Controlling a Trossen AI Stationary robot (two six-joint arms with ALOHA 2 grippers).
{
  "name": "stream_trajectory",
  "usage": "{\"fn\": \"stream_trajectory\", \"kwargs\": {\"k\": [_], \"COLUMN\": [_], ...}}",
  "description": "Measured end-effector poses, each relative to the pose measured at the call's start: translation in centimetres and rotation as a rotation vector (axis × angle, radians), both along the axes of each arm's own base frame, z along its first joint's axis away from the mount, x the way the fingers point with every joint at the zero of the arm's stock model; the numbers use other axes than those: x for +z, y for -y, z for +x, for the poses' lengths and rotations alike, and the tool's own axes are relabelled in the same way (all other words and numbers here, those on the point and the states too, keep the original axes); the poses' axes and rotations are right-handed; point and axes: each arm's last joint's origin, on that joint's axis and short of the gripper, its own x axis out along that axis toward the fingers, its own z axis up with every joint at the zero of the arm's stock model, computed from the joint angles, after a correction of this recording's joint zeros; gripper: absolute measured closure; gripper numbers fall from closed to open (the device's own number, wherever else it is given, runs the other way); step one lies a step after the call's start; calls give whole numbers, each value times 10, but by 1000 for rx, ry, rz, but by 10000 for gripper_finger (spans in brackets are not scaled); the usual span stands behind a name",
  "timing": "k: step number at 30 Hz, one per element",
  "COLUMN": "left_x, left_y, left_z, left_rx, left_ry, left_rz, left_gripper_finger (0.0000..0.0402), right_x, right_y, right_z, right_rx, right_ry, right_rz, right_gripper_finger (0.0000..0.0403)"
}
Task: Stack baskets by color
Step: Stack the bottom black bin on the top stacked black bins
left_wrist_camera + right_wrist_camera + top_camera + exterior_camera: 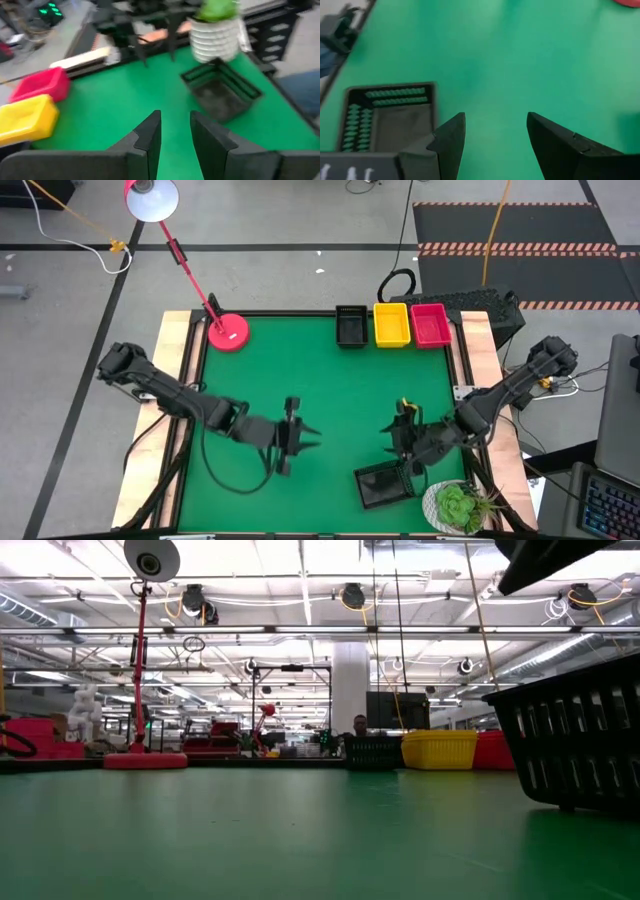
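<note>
Here the green worktop [330, 395] carries three groups of baskets in a row along its far edge: a black basket [351, 326], a yellow basket [391, 325] touching it, and a red-pink basket [431, 324] at the right end of the row. Whether each is a single tray or a stack cannot be told from above. Another black basket [384, 485] sits alone near the front right part of the worktop, just beside a potted plant [460, 506] in a white ribbed pot.

The right gripper [403, 442] hovers just behind this lone black basket, its fingers [451, 137] spread apart and empty. The left gripper [312, 437] hangs over the middle front of the worktop, well apart from every basket, its fingers [151, 135] parted by a narrow gap and holding nothing.

A red lamp base [228, 333] stands at the far left corner.
</note>
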Motion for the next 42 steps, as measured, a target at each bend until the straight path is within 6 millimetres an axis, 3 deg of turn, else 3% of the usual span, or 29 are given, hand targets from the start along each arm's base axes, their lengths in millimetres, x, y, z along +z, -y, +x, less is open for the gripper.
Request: {"fn": "stream_trajectory", "kwargs": {"k": [5,11,18,26,31,42], "left_x": [-13,-31,-38,-50,-57,-82], "left_y": [36,70,98,112,113,101], "left_z": [-5,-4,19,67,92,125], "left_rx": [-48,-106,-212,-270,-284,-320], "left_ry": [-2,-41,-184,-249,-240,-252], "left_rz": [-5,-2,19,128,190,210], "left_gripper_finger": [273,217,183,213,211,197], "right_x": [0,0,0,0,-1,-1], "right_y": [-5,-6,-6,-6,-5,-5], "right_z": [0,0,-1,-1,-1,-2], "right_rx": [40,51,60,60,60,65], "right_ry": [-5,-7,-15,-16,-25,-28], "right_rz": [39,47,56,55,49,40], "right_gripper_finger": [197,197,197,197,197,197]}}
